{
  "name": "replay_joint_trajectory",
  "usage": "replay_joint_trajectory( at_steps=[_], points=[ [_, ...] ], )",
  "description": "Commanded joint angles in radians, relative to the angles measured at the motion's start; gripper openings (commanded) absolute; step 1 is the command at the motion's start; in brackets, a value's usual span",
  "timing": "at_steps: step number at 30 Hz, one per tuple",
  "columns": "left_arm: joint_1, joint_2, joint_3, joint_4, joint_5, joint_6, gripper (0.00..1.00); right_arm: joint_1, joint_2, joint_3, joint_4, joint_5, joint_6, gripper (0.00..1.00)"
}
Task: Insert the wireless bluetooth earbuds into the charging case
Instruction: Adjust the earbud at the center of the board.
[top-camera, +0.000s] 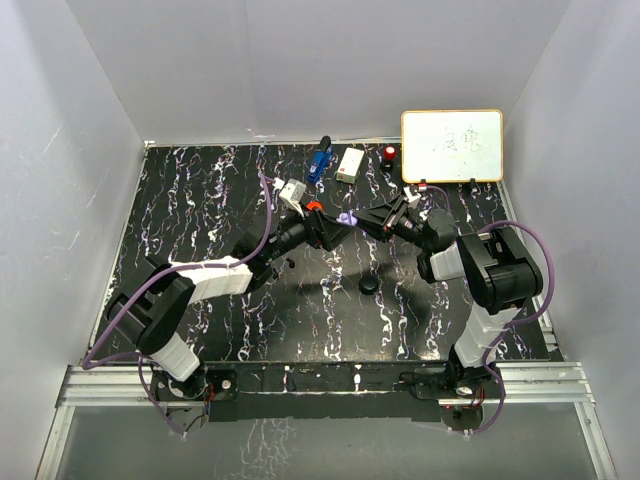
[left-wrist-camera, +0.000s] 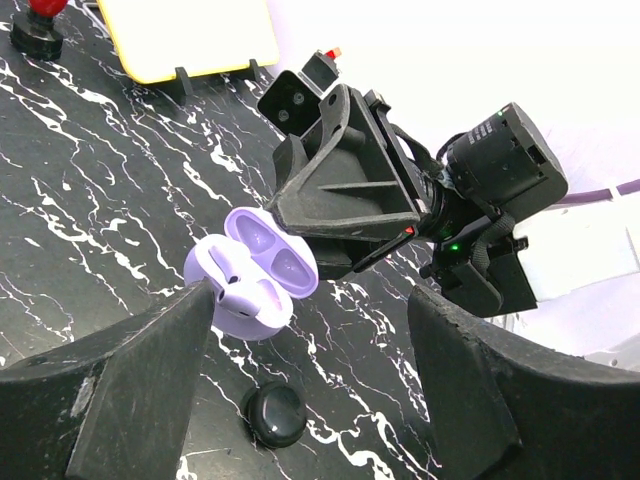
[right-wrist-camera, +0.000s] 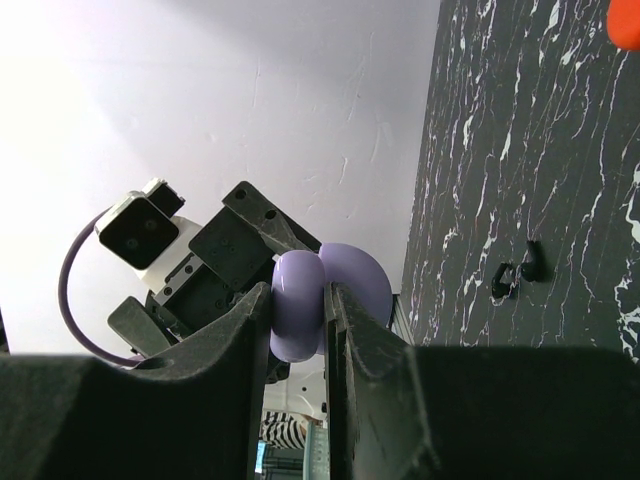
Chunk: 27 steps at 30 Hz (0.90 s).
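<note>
My right gripper (right-wrist-camera: 298, 292) is shut on the base of the open lavender charging case (right-wrist-camera: 298, 310) and holds it above the table, with the lid (right-wrist-camera: 362, 280) hinged back. In the left wrist view a lavender earbud (left-wrist-camera: 234, 296) lies on the case (left-wrist-camera: 262, 262) at its slots. My left gripper (left-wrist-camera: 312, 300) stands open around the case, with its left fingertip (left-wrist-camera: 200, 300) next to that bud. From above, both grippers meet at the table's middle, left (top-camera: 322, 224) and right (top-camera: 360, 218), with the case (top-camera: 346, 217) between them. Two black earbuds (right-wrist-camera: 520, 272) lie on the table.
A round black case (top-camera: 369, 285) sits on the marbled table (top-camera: 200, 200) below the grippers, also seen as a black disc (left-wrist-camera: 274, 414). Along the back edge stand a blue object (top-camera: 319, 160), a white box (top-camera: 350, 163), a red-topped object (top-camera: 389, 153) and a whiteboard (top-camera: 452, 145).
</note>
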Motion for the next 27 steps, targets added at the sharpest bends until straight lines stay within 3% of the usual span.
replay_joint_trajectory(
  at_steps=[1, 27],
  points=[
    [0.005, -0.034, 0.032, 0.029, 0.033, -0.007, 0.76, -0.002, -0.009, 0.042, 0.042, 0.006, -0.014, 0.00],
    [0.004, -0.056, 0.023, 0.026, 0.030, -0.004, 0.75, -0.002, 0.009, 0.048, 0.027, 0.014, -0.021, 0.00]
  ],
)
